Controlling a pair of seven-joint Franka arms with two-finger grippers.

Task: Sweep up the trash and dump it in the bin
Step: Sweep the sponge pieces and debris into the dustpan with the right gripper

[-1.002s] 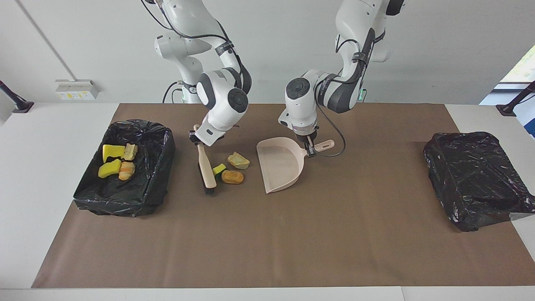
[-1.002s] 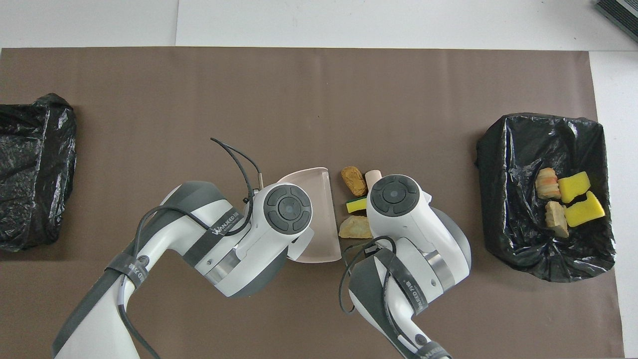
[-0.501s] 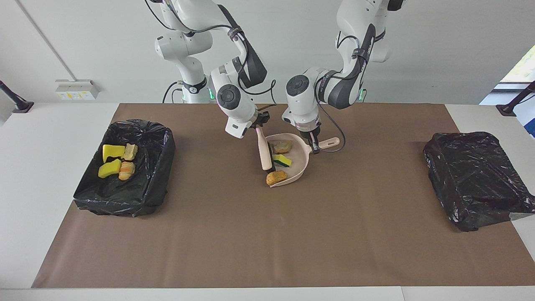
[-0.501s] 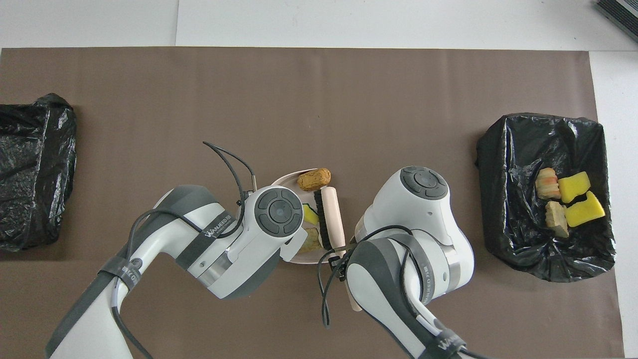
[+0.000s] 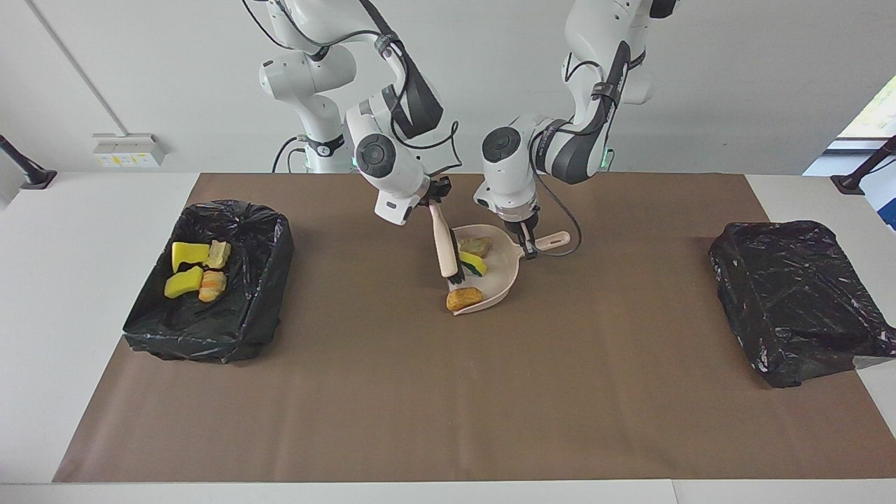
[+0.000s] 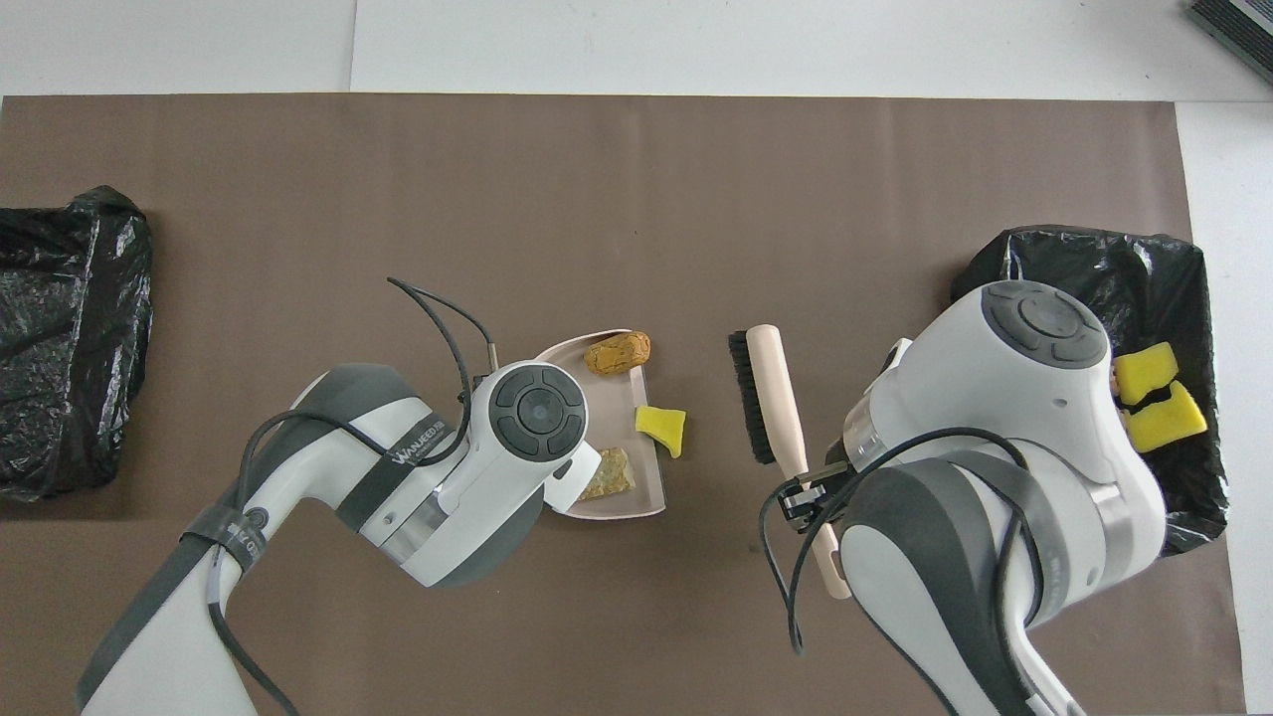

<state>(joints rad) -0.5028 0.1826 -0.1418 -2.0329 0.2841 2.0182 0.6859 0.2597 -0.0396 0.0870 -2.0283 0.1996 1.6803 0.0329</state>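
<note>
My left gripper (image 5: 526, 246) is shut on the handle of the pale pink dustpan (image 5: 498, 276), which sits low at the middle of the mat. In the pan (image 6: 615, 408) lie a tan lump (image 5: 476, 246) and an orange lump (image 5: 464, 299) at its open lip, and a yellow green-backed sponge piece sticks out over that lip. My right gripper (image 5: 435, 199) is shut on the beige brush (image 5: 444, 245), whose bristles hang by the pan's open edge. In the overhead view the brush (image 6: 771, 398) shows beside the pan, apart from it.
A black-lined bin (image 5: 231, 308) at the right arm's end of the table holds yellow sponge pieces (image 5: 183, 269) and tan and orange lumps. A second black-bagged bin (image 5: 798, 294) stands at the left arm's end. Brown mat (image 5: 448, 392) covers the table.
The brush swept three scraps across the mat into the dustpan. It has since lifted and drawn back toward the right arm's end. The left gripper has kept hold of the pan.
</note>
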